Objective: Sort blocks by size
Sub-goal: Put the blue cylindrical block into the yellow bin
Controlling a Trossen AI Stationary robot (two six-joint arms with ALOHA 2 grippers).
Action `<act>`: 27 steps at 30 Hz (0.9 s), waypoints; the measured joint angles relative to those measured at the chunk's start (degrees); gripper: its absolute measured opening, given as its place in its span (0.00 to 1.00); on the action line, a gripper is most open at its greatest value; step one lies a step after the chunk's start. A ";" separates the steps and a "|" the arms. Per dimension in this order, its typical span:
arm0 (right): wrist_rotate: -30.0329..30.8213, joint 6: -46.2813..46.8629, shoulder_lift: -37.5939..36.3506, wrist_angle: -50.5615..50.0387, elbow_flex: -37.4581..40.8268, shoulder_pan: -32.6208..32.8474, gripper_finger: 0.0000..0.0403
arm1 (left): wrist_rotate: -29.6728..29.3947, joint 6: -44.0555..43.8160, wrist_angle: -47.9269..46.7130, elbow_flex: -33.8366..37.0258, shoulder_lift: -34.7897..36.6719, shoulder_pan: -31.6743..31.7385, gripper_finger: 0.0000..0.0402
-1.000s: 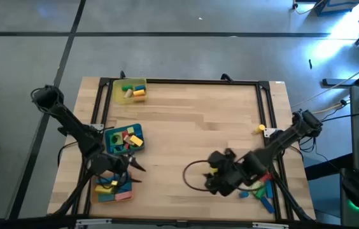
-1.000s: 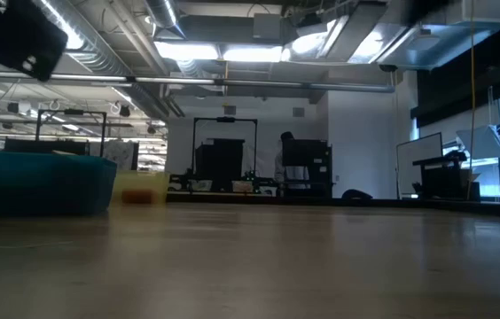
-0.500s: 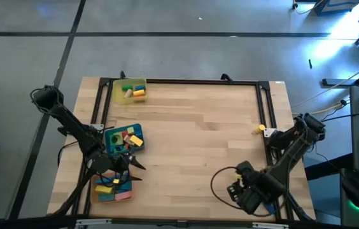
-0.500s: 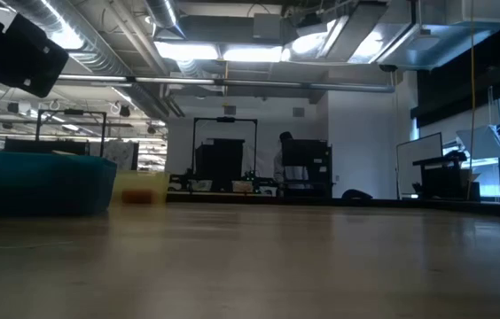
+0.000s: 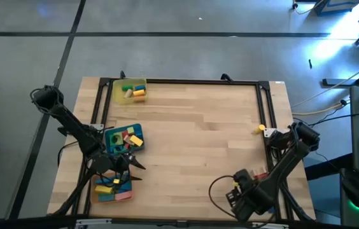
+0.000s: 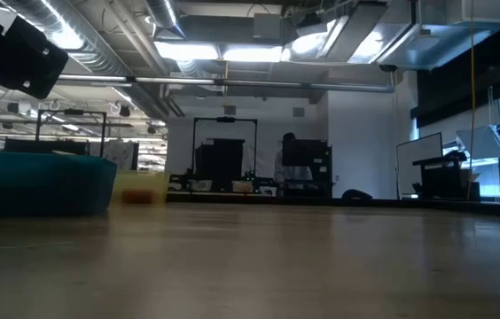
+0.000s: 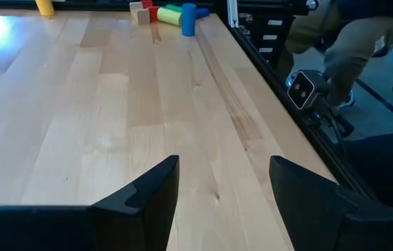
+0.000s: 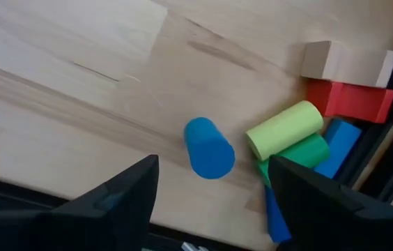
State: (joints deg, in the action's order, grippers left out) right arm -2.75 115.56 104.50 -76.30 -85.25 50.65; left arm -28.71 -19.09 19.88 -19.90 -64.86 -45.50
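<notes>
Our right gripper (image 8: pixel 210 192), open and empty at the surface's (image 7: pixel 113 104) near-right corner, hovers over a light, rigid blue wooden cylinder (image 8: pixel 209 148); we judge gripping its round sides best. Left gripper (image 7: pixel 221 185) waits open.

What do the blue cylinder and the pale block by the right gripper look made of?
Blue cylinder: probably painted wood or plastic, with a smooth, even matte colour.
Pale block: looks like unpainted wood, tan with a bare surface.
Table: wood planks with visible grain.

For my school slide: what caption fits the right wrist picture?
Open right gripper hovers over a blue cylinder beside more blocks.
</notes>
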 joint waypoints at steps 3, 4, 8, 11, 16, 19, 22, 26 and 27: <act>-1.78 -0.48 1.11 0.02 0.00 0.00 0.68 | -0.02 0.00 0.04 0.00 0.00 0.00 0.52; -1.94 -0.53 1.35 0.18 0.00 0.00 0.68 | -0.02 0.00 0.02 0.00 0.00 0.00 0.52; -2.46 -0.56 2.51 0.69 0.00 0.02 0.68 | -0.02 0.00 0.03 0.00 0.00 0.00 0.52; -2.44 -0.82 2.89 3.81 1.64 0.00 0.68 | -0.02 0.00 0.03 -0.02 0.00 0.00 0.52; -3.47 -0.86 3.07 9.56 6.44 0.00 0.68 | -0.03 0.00 -0.02 -0.02 0.00 0.00 0.52; -4.33 -0.74 3.07 10.81 8.24 0.00 0.68 | -0.04 0.00 -0.02 -0.02 0.00 0.00 0.52; -5.33 -0.72 3.07 12.37 9.83 0.00 0.68 | -0.04 0.00 0.00 -0.02 0.00 0.00 0.52; -6.07 -1.33 3.07 16.03 11.70 0.02 0.66 | -0.04 0.25 -0.01 -0.02 0.00 0.00 0.52; -6.07 -1.39 3.07 17.01 12.20 0.00 0.64 | -0.04 0.26 0.00 -0.02 0.00 0.00 0.52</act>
State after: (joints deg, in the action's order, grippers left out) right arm -8.82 114.17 107.57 -59.29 -73.05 50.65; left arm -28.75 -18.83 19.88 -19.92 -64.86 -45.50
